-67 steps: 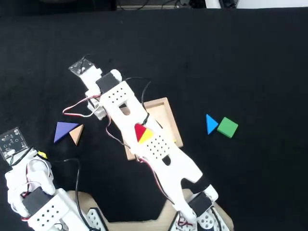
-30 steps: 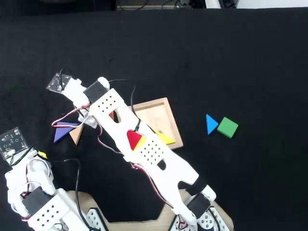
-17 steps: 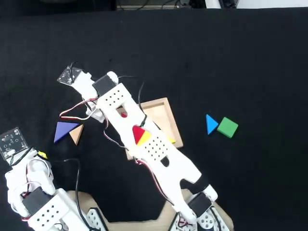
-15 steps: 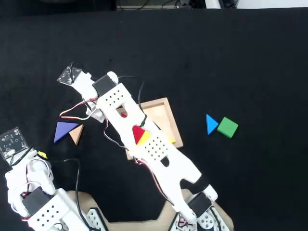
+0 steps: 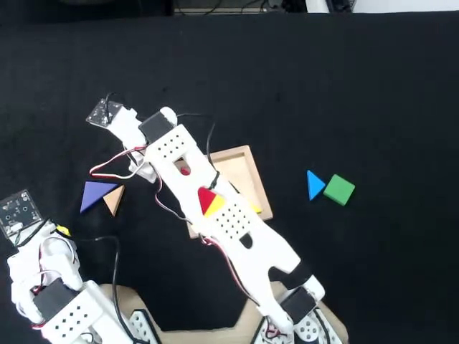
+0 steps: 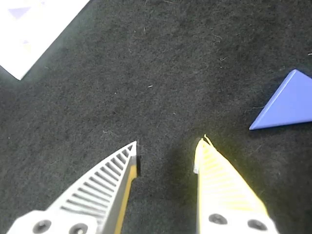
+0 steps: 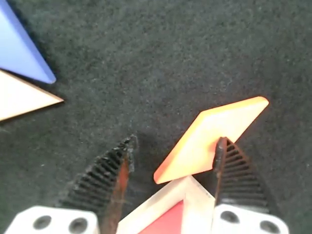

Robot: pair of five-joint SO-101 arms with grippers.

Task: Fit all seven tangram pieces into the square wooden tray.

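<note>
We see a big black cloth (image 5: 358, 93) over the whole table, tiny white bits of fluff (image 6: 150, 86) on it, a light wooden board (image 5: 201, 337) at the near edge, a white strip (image 5: 401, 5) at the far edge

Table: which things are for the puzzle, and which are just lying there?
For the puzzle: wooden tray, red piece, yellow piece, orange piece, purple triangle, tan triangle, blue triangle, green square.
Just lying there: black cloth, wooden board under the arms.
</note>
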